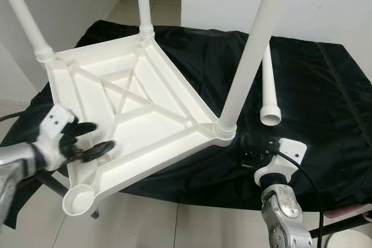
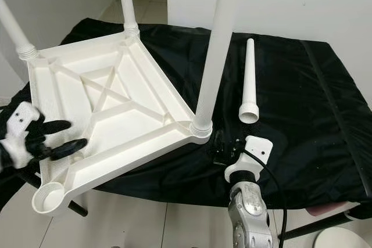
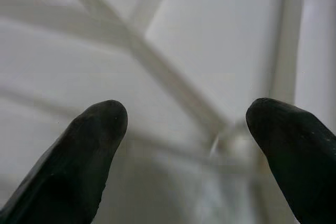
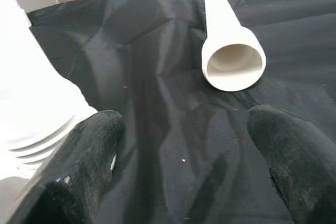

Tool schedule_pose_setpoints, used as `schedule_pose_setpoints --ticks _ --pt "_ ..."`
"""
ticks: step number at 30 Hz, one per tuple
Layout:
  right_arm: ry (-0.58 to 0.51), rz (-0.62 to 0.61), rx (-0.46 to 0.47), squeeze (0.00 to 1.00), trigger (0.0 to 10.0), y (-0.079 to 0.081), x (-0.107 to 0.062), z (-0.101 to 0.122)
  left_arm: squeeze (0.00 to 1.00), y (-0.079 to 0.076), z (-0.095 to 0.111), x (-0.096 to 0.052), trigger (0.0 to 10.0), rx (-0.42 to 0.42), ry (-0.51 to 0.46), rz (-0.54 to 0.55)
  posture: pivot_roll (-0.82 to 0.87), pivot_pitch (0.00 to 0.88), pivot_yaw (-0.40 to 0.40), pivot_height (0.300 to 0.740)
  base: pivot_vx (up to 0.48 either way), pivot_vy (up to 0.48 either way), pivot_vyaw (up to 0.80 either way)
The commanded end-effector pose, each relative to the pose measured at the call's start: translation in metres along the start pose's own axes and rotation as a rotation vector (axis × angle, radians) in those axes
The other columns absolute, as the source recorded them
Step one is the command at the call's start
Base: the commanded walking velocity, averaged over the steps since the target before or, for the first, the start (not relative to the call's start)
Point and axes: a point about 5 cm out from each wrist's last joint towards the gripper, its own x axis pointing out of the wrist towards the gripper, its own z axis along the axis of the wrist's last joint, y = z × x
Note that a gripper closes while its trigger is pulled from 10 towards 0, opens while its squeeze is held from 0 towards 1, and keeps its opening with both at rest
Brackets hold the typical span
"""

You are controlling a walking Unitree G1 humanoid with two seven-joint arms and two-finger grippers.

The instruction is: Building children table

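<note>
Looking through the left eye first: the white tabletop (image 1: 128, 114) lies upside down on a black cloth (image 1: 314, 85), ribs up, its near edge hanging past the cloth's edge over the tile floor (image 1: 151, 219). Three legs already stand in their corner sockets, and the nearest one (image 1: 247, 56) cuts right across my view of the cloth. The near-left corner socket (image 1: 80, 198) is still empty. My left gripper (image 1: 93, 140) sits over the tabletop's near-left part, fingers spread, nothing in them.

Right eye shows the loose leg (image 2: 249, 85) lying flat on the cloth beyond my right gripper (image 2: 224, 146), with bare cloth around it. White walls close in behind and to the left.

Left wrist: both fingertips (image 3: 94, 145) apart over blurry white ribs.

Right wrist: fingers (image 4: 89, 166) spread and holding nothing, the loose leg's open end just ahead, the mounted leg's threaded collar (image 4: 37, 135) close beside one finger.
</note>
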Motion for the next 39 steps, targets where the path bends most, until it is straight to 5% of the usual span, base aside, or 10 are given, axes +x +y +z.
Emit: schedule_pose_setpoints --ticks 1,6,22,24,29,39 --pt "0.014 0.003 0.014 0.00 10.0 0.001 0.000 -0.004 0.00 -0.015 -0.009 0.000 10.0 -0.005 0.040 -0.200 -0.01 0.090 -0.015 0.740 0.000 0.000 0.00" --pt "0.014 0.006 0.017 0.00 10.0 0.002 0.001 -0.004 0.00 -0.039 -0.012 0.008 10.0 -0.011 0.063 -0.268 0.00 0.093 -0.018 0.740 0.000 0.000 0.00" --pt "0.009 -0.005 0.021 0.00 10.0 0.001 0.001 -0.003 0.00 -0.064 0.009 0.052 10.0 0.001 -0.109 -0.254 -0.02 0.089 -0.013 0.740 0.000 0.000 0.00" --pt "0.005 -0.004 0.024 0.00 10.0 0.003 0.002 -0.002 0.00 -0.072 0.020 0.073 10.0 -0.007 -0.189 -0.202 -0.03 0.086 -0.009 0.740 0.000 0.000 0.00" --pt "0.001 -0.003 0.026 0.00 10.0 0.004 0.002 -0.001 0.00 -0.075 0.033 0.099 10.0 -0.075 -0.279 -0.063 -0.04 0.087 -0.009 0.740 0.000 0.000 0.00" --pt "0.012 0.014 0.021 0.00 10.0 0.002 -0.001 -0.002 0.00 -0.067 0.035 0.087 10.0 -0.003 -0.322 -0.030 -0.04 0.082 -0.016 0.740 0.000 0.000 0.00"
